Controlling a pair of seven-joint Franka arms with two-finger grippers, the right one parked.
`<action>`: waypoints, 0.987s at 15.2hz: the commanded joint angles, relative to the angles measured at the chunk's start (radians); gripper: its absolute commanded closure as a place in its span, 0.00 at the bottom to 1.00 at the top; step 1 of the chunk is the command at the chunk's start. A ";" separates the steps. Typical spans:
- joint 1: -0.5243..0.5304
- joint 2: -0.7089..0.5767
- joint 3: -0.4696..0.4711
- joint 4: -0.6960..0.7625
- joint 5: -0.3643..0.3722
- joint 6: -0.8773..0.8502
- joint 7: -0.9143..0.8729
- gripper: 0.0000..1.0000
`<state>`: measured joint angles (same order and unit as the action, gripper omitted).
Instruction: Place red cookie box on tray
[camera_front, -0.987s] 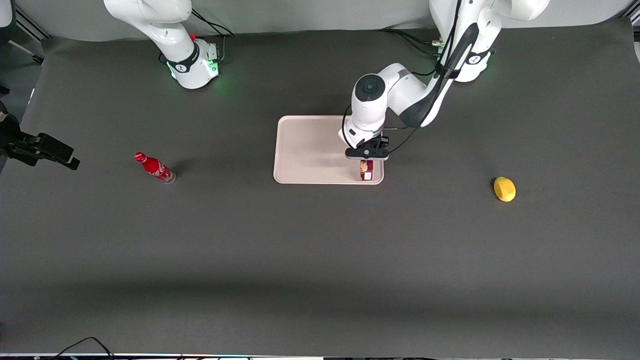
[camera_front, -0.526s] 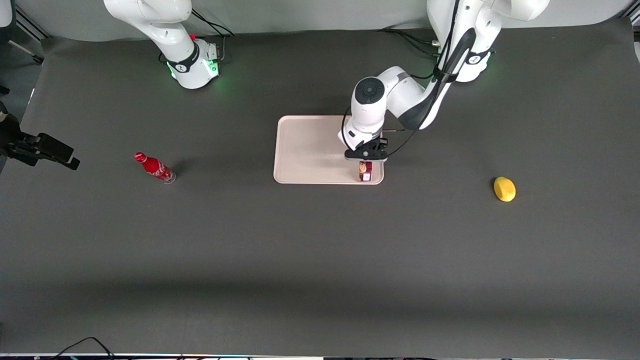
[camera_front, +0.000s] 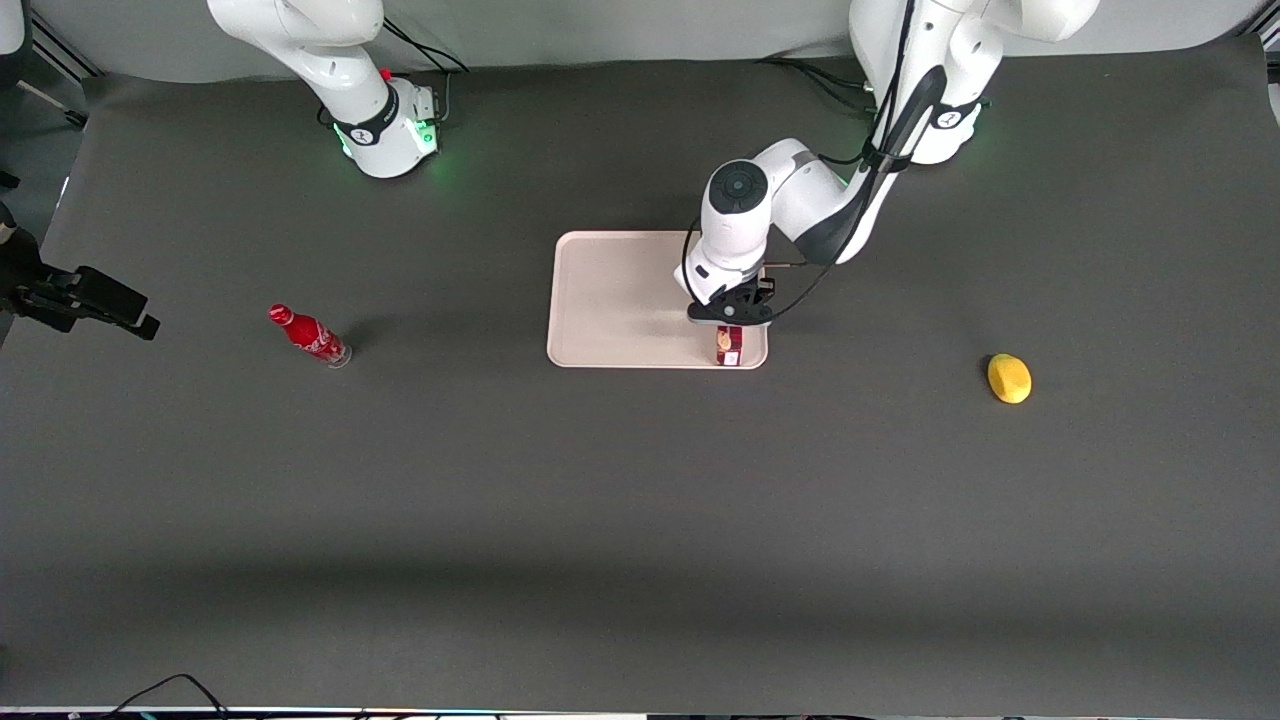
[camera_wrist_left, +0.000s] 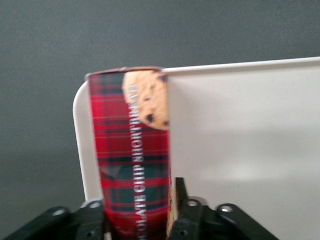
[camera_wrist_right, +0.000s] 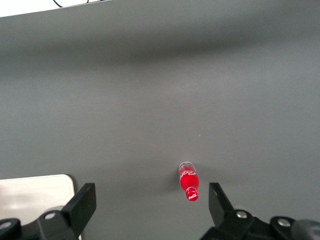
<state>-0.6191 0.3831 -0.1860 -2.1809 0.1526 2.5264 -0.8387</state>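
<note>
Viewed from the front, the black two-finger gripper of the working arm was seen over the pale pinkish-cream rectangular tray, above the tray's corner nearest the front camera at the working arm's end. Its fingers were opening around the long, flat, tartan-red cookie box printed with chocolate-chip cookies, one black finger at each narrow side. The box was being released in that corner, with its free end at about 6 o'clock from the gripper in the front view and close to the tray's raised rim; whether it already touched the tray floor could not be told.

The placing step appeared nearly complete. It would be done well if the box were left level and fully supported inside the rim, the fingers being opened further and lifted straight up so that nothing is dragged. Because the box sat so near the rim, a slight shift toward the tray's middle would have been prudent.

A small red bottle and a yellow lemon-shaped object lay well apart on the dark grey table.
</note>
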 joint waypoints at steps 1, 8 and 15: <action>-0.002 0.002 0.002 0.018 0.015 0.000 0.006 0.00; 0.001 -0.019 0.000 0.058 0.013 -0.037 0.004 0.00; 0.056 -0.127 0.002 0.327 -0.036 -0.502 0.163 0.00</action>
<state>-0.5988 0.3104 -0.1849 -1.9790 0.1516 2.2472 -0.8075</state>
